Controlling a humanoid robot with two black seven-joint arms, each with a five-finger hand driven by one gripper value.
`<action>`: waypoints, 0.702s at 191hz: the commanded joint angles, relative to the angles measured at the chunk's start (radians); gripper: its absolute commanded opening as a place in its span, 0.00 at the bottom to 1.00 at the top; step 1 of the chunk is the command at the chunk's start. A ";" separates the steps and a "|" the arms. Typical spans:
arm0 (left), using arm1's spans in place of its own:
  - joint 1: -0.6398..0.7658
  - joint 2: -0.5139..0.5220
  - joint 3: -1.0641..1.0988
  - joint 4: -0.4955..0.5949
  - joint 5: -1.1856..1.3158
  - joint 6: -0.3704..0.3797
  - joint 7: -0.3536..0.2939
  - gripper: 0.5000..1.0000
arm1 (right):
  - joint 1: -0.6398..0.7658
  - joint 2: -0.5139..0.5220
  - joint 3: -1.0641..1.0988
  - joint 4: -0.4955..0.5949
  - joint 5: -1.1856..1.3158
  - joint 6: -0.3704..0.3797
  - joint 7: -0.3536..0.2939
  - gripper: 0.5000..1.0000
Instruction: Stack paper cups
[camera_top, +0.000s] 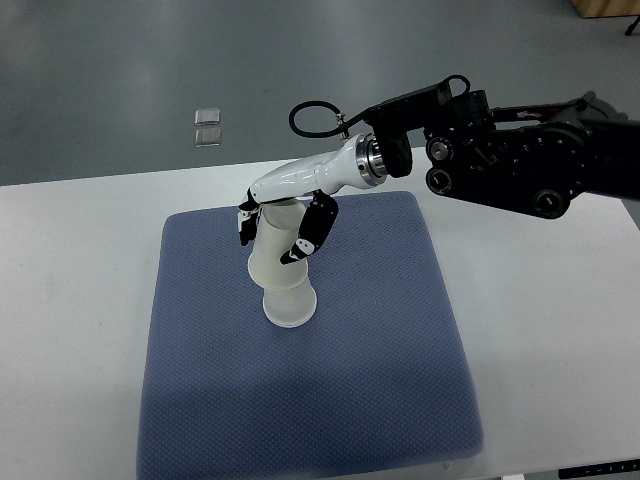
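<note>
One robot arm is at work, the right arm (520, 160), a black jointed limb reaching in from the picture's right edge with a looped black cable above its wrist. It ends in the right hand (290, 205), white-shelled with black fingertips, whose fingers (310, 232) are curled around the upper part of the paper cups (280, 275). The cups are white and stand upside down, the wide mouth at the bottom resting on the pad; the upper one sits over the lower one, tilted slightly to the left, so the pile leans. How many cups are nested I cannot tell beyond the two outlines that show.

No brand, label or writing can be read on the cups, the hand or the arm.

The cups stand on a blue-grey textured pad (400, 380), roughly square with rounded corners, somewhat left of its centre. The pad lies on a white table (70, 300) whose far edge runs across the upper part of the view. Beyond it is a grey floor (120, 70), with two small pale square items (208, 127) lying one just behind the other. A corner of something wooden (605, 8) shows at the top right
</note>
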 joint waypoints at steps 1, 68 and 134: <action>0.000 0.000 0.000 0.000 0.000 0.000 0.000 1.00 | -0.003 0.006 0.000 0.000 0.000 0.000 -0.001 0.50; 0.000 0.000 0.000 0.000 0.000 0.000 0.000 1.00 | -0.014 0.011 0.000 0.000 -0.001 -0.002 0.000 0.57; 0.000 0.000 0.000 0.000 0.000 0.000 0.000 1.00 | -0.011 -0.014 0.083 -0.003 0.002 -0.023 0.000 0.80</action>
